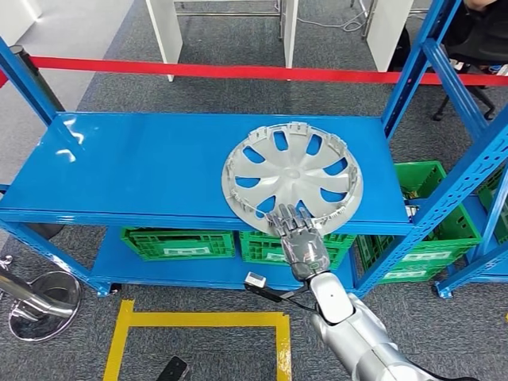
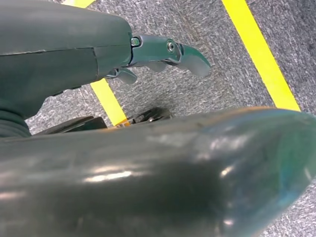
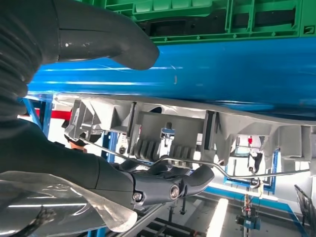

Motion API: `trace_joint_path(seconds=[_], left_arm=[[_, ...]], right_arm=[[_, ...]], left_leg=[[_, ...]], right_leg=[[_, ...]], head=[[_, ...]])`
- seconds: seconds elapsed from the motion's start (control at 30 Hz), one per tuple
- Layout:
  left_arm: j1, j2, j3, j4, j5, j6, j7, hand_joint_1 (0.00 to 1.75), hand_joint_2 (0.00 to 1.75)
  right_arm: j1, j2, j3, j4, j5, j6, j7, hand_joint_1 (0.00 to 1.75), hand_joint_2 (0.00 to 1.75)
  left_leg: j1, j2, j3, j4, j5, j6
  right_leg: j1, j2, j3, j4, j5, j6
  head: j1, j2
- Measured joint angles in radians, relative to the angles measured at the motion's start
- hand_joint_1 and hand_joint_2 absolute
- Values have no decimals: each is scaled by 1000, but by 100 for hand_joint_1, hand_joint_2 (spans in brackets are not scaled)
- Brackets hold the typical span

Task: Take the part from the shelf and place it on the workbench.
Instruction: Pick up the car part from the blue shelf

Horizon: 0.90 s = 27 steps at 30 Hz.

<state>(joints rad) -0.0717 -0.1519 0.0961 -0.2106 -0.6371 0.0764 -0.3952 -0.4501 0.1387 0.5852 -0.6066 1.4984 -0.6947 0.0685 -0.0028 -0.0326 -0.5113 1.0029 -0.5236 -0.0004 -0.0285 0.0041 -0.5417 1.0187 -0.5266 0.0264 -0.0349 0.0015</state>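
Nearest to us, our left hand (image 2: 164, 54) hangs low over grey carpet crossed by yellow tape (image 2: 260, 52); its fingers look loosely extended with nothing in them.

Further out, our right hand (image 1: 295, 226) reaches to the front edge of the blue shelf (image 1: 150, 171), where the part, a silver wheel cover (image 1: 292, 175), lies flat with its near rim jutting a little past the shelf lip. In the right wrist view the fingers (image 3: 175, 185) lie across one face of the cover's rim (image 3: 178, 128) and the thumb (image 3: 108, 42) sits on the other side against the shelf edge, so the hand brackets the rim. We cannot tell whether the pinch has closed on it.

We judge that we are at the grasp. To do it well, we should seat the thumb on the rim itself instead of the shelf lip, close firmly on a solid stretch between the cut-outs, and keep clear of the thin wire ring (image 3: 238, 174) running along the clips.

For room, the cover should come out toward us, level, since the slanted blue uprights (image 1: 446, 186) stand close on the right. The shelf to the left is bare. Green crates (image 1: 179, 242) sit on the lower tier, and a red barrier strip (image 1: 240, 71) crosses the far background.
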Motion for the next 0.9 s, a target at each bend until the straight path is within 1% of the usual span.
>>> trace_joint_path(seconds=[0.33,0.6,0.9], left_arm=[[-1,-3,0,0,-2,-4,4,0,0],[-2,-6,0,0,-3,-12,8,0,0],[-3,-8,0,0,-10,-14,9,0,0]], right_arm=[[-8,9,-3,7,-4,0,-11,0,175],[-24,27,-3,20,-1,0,-10,0,175],[-39,31,-4,42,-2,0,-1,0,175]], left_leg=[[0,0,0,0,0,0],[0,0,0,0,0,0],[0,0,0,0,0,0]], right_leg=[[0,0,0,0,0,0],[0,0,0,0,0,0],[0,0,0,0,0,0]], head=[[0,0],[0,0],[0,0]])
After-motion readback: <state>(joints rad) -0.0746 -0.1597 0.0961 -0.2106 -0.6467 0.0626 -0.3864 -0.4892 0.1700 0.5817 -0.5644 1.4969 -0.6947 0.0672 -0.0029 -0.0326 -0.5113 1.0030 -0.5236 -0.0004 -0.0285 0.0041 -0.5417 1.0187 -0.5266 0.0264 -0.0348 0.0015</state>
